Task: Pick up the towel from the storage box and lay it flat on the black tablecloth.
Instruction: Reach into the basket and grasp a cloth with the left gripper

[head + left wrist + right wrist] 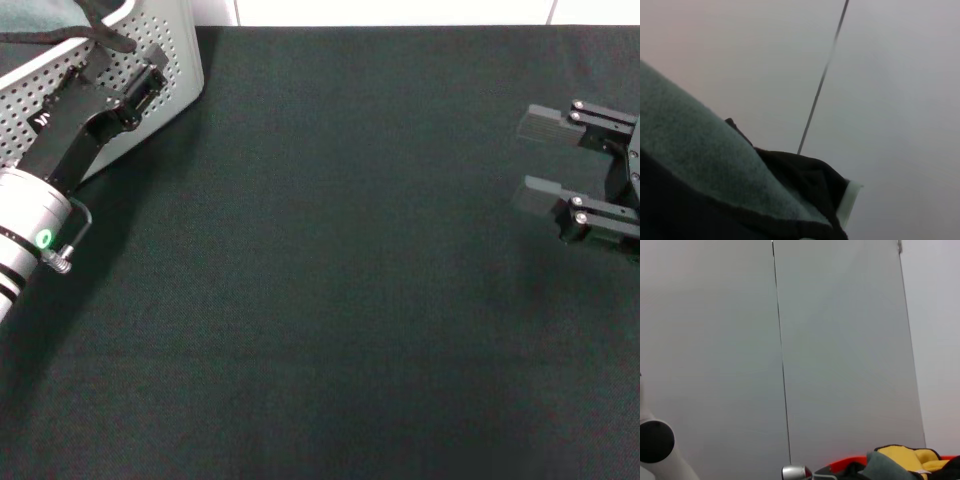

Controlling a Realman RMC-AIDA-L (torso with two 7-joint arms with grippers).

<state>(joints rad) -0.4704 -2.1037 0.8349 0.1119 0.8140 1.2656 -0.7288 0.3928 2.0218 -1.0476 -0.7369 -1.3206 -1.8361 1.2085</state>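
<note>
Overhead, left end effector (pixel 100 45) beside perforated grey storage box (pixel 160 75), grip unclear, right end effector (pixel 545 160) wide over matte black tablecloth (pixel 330 280)

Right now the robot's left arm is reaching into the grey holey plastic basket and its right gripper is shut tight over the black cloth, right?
Not quite. The head view shows the right gripper open, its two fingers spread apart above the big plain black tablecloth. Nor is the left arm reaching in: it is held beside the light grey perforated plastic basket at the table's far left corner.
</note>
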